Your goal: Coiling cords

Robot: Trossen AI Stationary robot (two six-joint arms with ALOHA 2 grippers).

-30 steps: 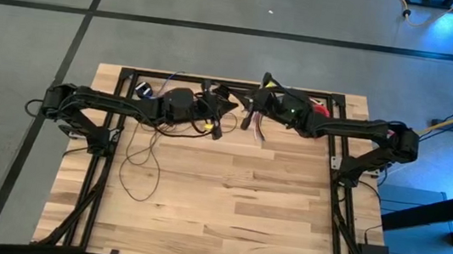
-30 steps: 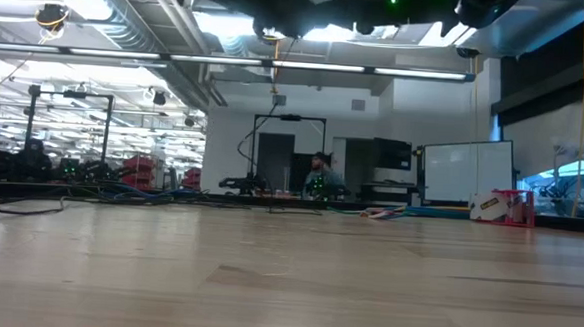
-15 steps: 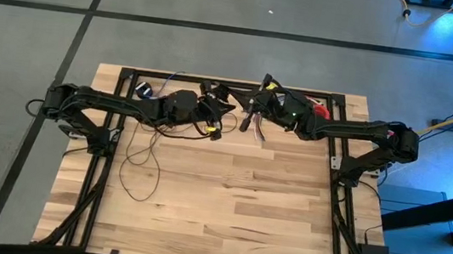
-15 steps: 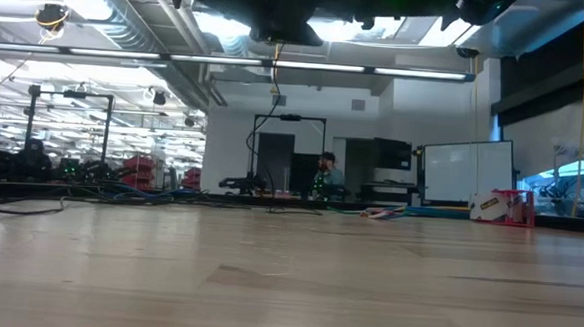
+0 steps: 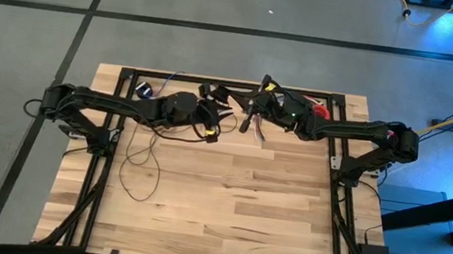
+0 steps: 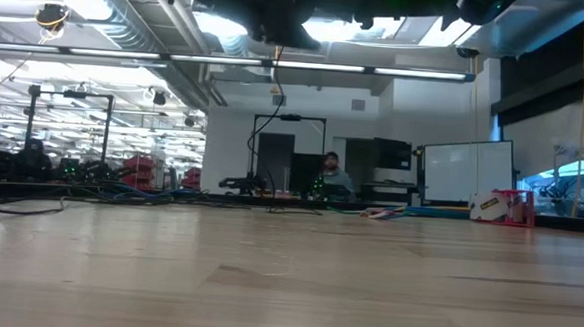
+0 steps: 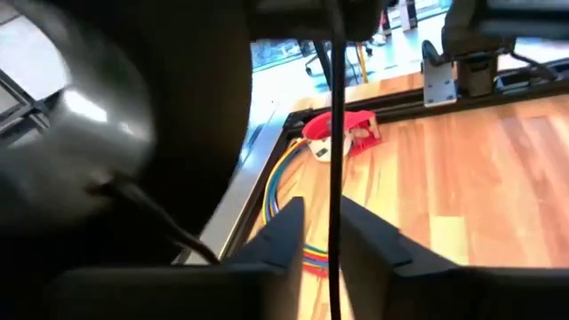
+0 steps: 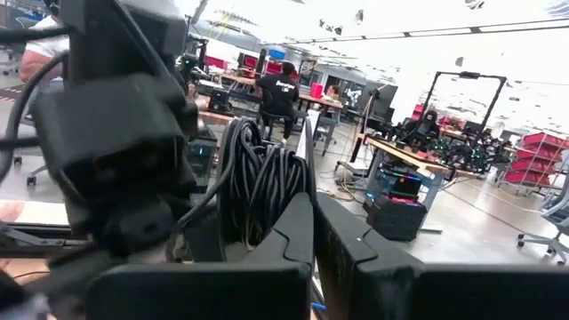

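From my overhead feed, the loose end of the cords (image 5: pixel 140 164) trails in open loops over the near-left part of the table (image 5: pixel 226 204), running up toward the far edge. There my left gripper (image 5: pixel 214 111) hangs in the air with its fingers (image 7: pixel 283 233) a little apart and a strand of the cords passing between them. Facing it just beside, my right gripper (image 5: pixel 247 117) is clenched, a coiled bundle of cord showing right past its fingertips.
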